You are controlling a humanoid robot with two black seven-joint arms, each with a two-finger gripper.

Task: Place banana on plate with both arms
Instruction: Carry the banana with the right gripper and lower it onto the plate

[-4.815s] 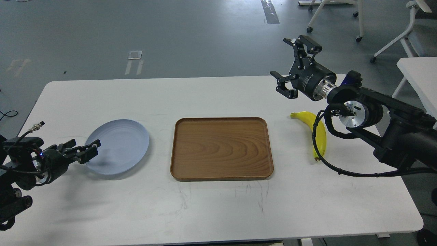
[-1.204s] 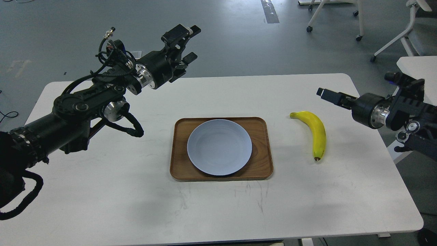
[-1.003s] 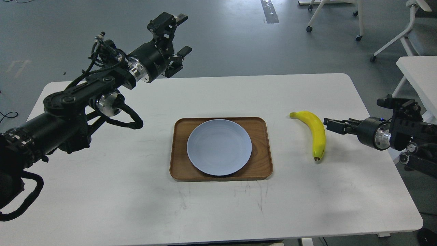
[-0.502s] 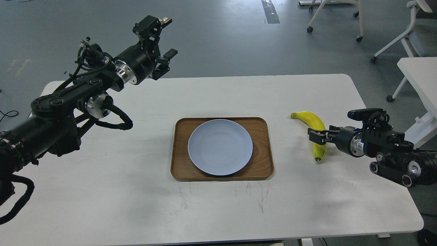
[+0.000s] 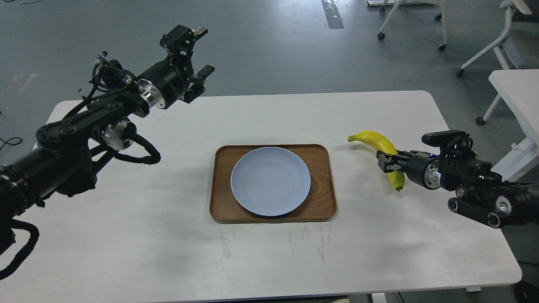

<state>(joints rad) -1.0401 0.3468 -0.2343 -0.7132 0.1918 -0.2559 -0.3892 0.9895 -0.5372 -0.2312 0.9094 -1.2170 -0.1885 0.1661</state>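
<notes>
The yellow banana (image 5: 372, 140) is at the right of the white table, right of the tray. My right gripper (image 5: 385, 162) comes in from the right and is shut on the banana's lower half; the banana's dark tip sticks out below the fingers. It seems slightly raised. The pale blue-grey plate (image 5: 270, 181) lies empty in the brown wooden tray (image 5: 324, 210) at the table's middle. My left gripper (image 5: 205, 49) is open and empty, held high over the table's far left edge, well away from the plate.
The white table (image 5: 168, 235) has scuff marks in front of the tray. A second white table (image 5: 516, 90) and wheeled chairs (image 5: 484, 46) stand beyond the right side. My right arm's thick links (image 5: 484, 202) lie low over the table's right edge.
My right gripper has closed on the banana, and the banana has shifted left and turned, stem end up. My left gripper has drawn back slightly to the left. Earlier the plate went onto the tray.
</notes>
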